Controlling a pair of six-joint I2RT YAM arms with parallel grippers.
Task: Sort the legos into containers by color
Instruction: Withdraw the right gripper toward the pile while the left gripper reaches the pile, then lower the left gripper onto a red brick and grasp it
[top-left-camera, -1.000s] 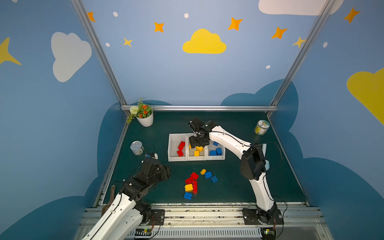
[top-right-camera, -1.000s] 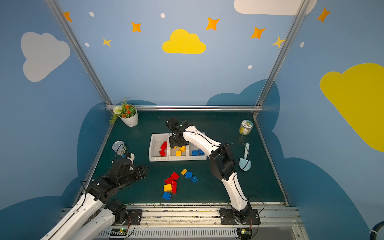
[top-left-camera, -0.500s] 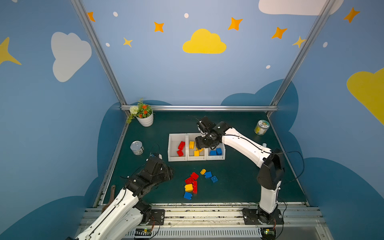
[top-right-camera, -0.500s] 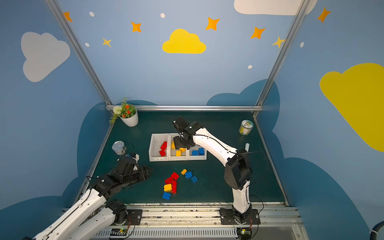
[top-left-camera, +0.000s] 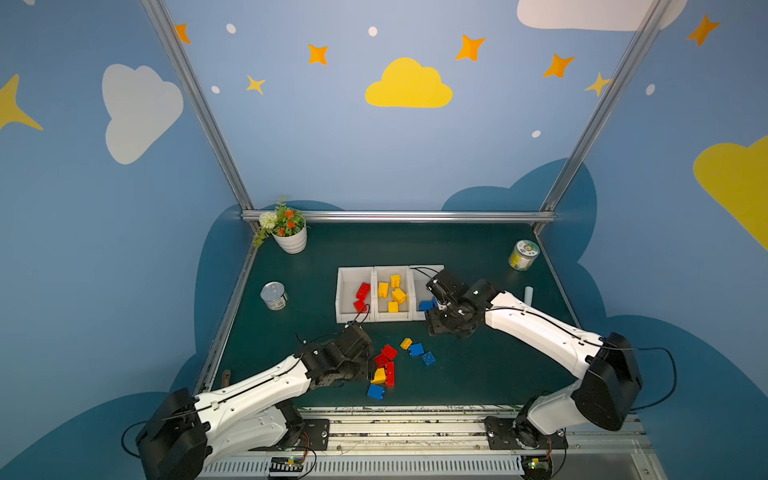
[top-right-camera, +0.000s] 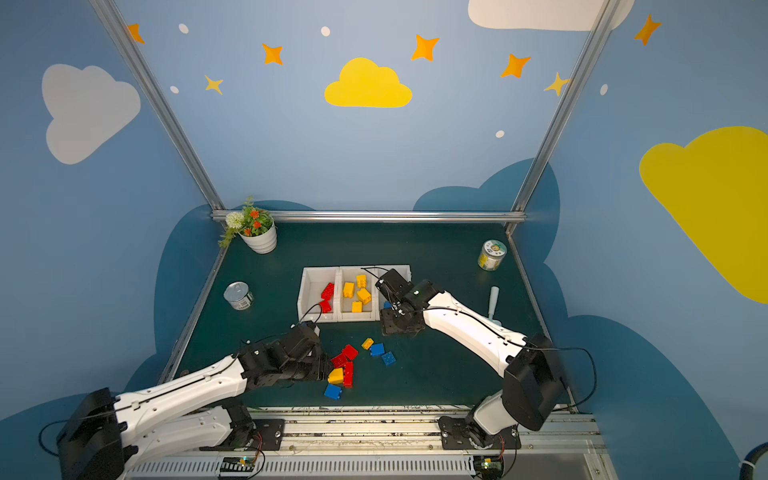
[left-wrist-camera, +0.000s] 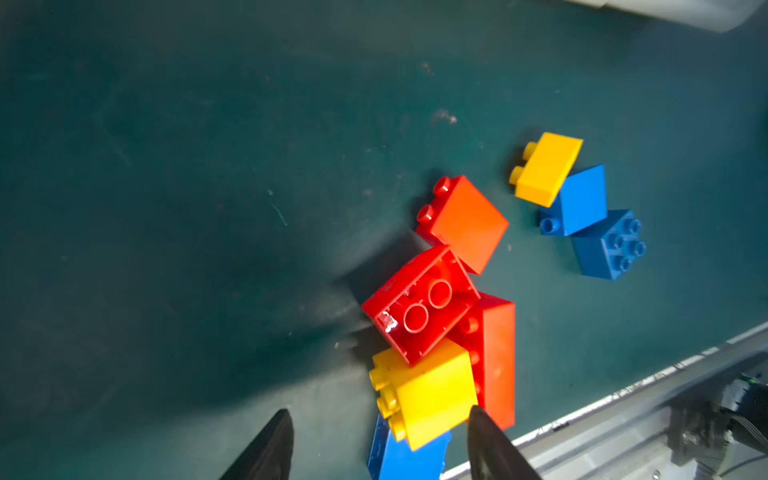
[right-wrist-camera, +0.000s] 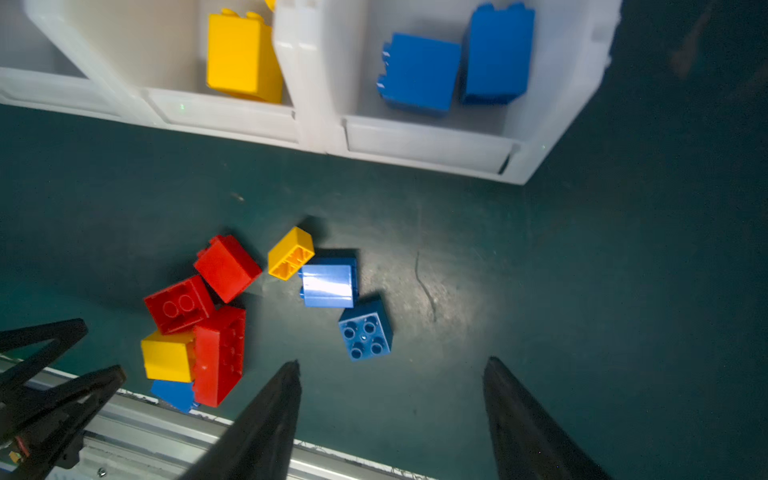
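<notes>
Left jaws open, empty, yellow brick (left-wrist-camera: 428, 386) just ahead between the tips. Right jaws open, empty, studs-up blue brick (right-wrist-camera: 365, 330) just ahead on the bench (right-wrist-camera: 582, 270), white bins (right-wrist-camera: 428, 141) beyond.

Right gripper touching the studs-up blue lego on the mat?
Apart. The right wrist view shows bare mat between each finger of the open right gripper and the studs-up blue lego; neither finger reaches it.

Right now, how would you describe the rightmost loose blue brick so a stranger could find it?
Find the three white bins mid-table. In front of them lie scattered loose bricks; this blue brick is at their right end. Unlike the blue neighbour beside it, its four studs face up.
</notes>
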